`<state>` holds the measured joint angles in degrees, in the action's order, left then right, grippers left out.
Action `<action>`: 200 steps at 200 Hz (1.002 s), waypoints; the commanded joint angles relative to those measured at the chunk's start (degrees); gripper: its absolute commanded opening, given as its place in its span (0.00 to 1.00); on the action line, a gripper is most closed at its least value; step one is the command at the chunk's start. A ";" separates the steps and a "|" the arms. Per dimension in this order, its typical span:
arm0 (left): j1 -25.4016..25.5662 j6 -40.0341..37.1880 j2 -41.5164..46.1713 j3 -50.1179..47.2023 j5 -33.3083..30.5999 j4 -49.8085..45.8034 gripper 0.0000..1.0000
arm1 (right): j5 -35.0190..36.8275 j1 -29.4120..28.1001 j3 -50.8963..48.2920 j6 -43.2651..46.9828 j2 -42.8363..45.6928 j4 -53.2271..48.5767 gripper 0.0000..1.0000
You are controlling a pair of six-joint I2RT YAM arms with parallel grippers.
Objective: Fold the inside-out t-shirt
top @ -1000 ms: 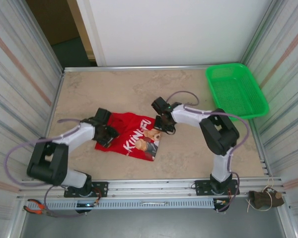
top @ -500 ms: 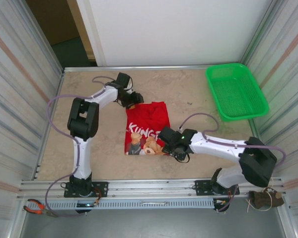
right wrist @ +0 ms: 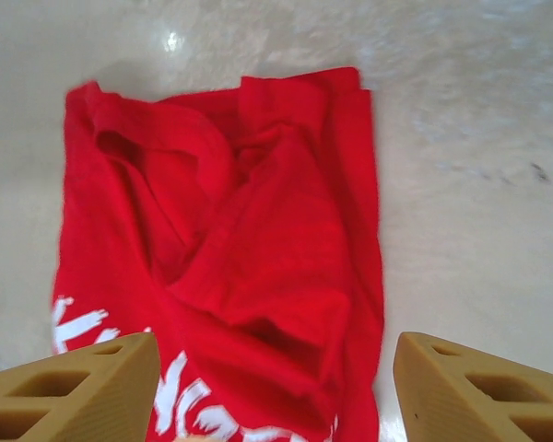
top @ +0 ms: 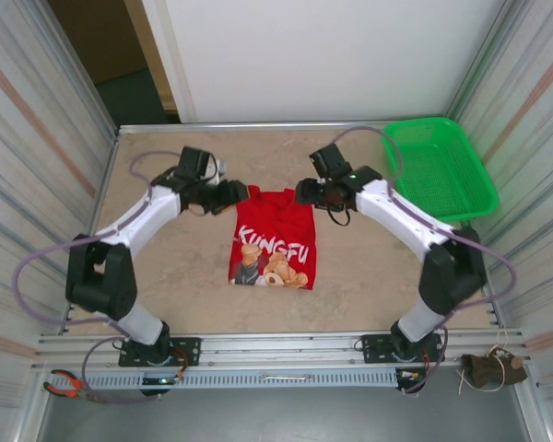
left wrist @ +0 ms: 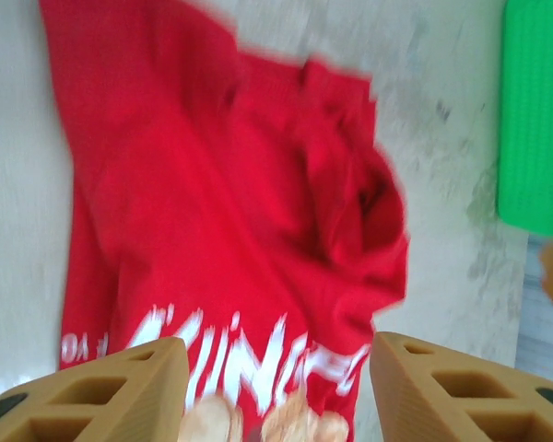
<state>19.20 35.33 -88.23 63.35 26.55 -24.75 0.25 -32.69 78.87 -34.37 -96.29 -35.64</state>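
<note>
Left arm [top: 143, 230] and right arm [top: 396, 214] had white tubular links, black joint housings and black bases at 6 o'clock. 1 lilac cable [top: 17, 276] looped off each arm. Left gripper [top: 234, 195] and right gripper [top: 302, 193] were black-bodied. Their 2 fingers [left wrist: 120, 391] were tan wedges with rectangular cut-outs.

The t-shirt [top: 275, 221] is matt cloth, the table [top: 166, 276] smooth, the basket [top: 438, 170] glossy plastic.

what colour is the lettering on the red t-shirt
White lettering on the t-shirt, clearest in the top external view.
</note>
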 commanded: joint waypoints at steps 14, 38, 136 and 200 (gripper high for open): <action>6.14 6.93 8.12 -14.47 0.31 8.04 0.49 | -2.83 -1.78 5.22 7.29 -8.63 -1.10 0.67; 11.63 9.24 11.50 -20.98 -1.14 12.17 0.44 | -2.22 -2.25 7.79 7.39 -12.83 -0.71 0.65; 14.99 15.36 0.42 -32.87 -1.49 24.38 0.21 | -5.79 3.40 11.36 5.59 -15.88 1.32 0.00; 15.99 16.79 -7.25 -35.36 -2.02 24.04 0.00 | -17.26 13.46 12.22 -4.99 -17.65 11.35 0.00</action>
<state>34.02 51.51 -89.62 32.05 28.67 5.52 -11.38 -21.82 88.75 -33.43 -113.38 -29.65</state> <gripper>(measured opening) 0.060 0.051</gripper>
